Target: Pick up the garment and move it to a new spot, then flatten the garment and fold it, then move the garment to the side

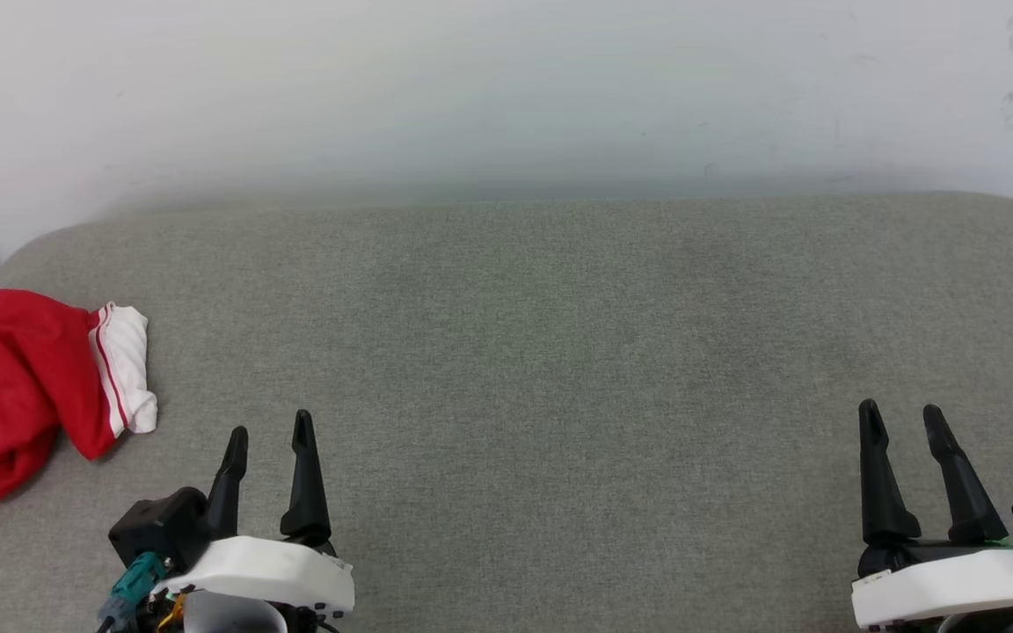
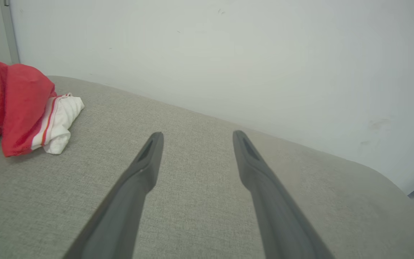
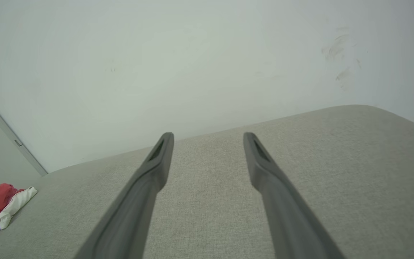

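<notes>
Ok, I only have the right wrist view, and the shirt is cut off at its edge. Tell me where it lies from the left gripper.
Observer: In the head view the garment lies bunched at the left edge of the grey cushion. It is to the left of the left gripper and clear of it.
Operator: Give me that gripper's state.
Observer: Open, fingers apart, nothing between them.
Operator: Say which part of the garment is nearest it.
Observer: The white sleeve with red stripes, on the heap's right side.
</notes>
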Tool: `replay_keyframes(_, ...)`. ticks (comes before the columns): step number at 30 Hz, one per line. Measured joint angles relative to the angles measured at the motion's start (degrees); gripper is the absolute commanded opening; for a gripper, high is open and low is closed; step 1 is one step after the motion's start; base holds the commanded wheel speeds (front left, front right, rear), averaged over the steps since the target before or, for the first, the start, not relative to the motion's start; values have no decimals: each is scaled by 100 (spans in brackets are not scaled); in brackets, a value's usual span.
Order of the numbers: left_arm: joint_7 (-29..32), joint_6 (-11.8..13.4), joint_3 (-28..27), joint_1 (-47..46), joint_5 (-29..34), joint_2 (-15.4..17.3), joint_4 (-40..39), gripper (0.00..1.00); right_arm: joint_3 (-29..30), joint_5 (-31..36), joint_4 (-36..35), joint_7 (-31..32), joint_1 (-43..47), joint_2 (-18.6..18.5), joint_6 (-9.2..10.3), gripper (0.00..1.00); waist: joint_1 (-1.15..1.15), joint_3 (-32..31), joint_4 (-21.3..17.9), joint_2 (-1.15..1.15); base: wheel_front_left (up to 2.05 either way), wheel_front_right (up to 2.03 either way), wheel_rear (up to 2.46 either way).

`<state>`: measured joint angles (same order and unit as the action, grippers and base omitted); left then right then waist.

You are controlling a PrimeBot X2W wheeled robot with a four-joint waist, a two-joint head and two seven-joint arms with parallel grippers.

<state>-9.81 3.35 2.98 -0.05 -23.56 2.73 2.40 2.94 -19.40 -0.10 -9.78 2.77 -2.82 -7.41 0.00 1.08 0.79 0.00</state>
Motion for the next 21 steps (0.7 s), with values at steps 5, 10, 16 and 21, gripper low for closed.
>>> replay_keyframes(5,-62,19,51,51,278,0,-7,100,3,220,-41,-77,29,0,0,100,0,-12,29,0,0,0,0)
replay_keyframes(10,-133,21,70,98,528,1,-14,100,2,478,-92,-134,85,0,0,100,0,-30,52,0,0,0,0)
replay_keyframes(16,-202,22,92,193,817,3,-27,100,13,720,-141,-205,162,0,-1,100,0,-67,65,0,0,0,0)
replay_keyframes(21,-257,9,116,230,1048,3,-54,100,13,850,-172,-261,223,-1,-1,100,0,-87,62,0,0,0,0)
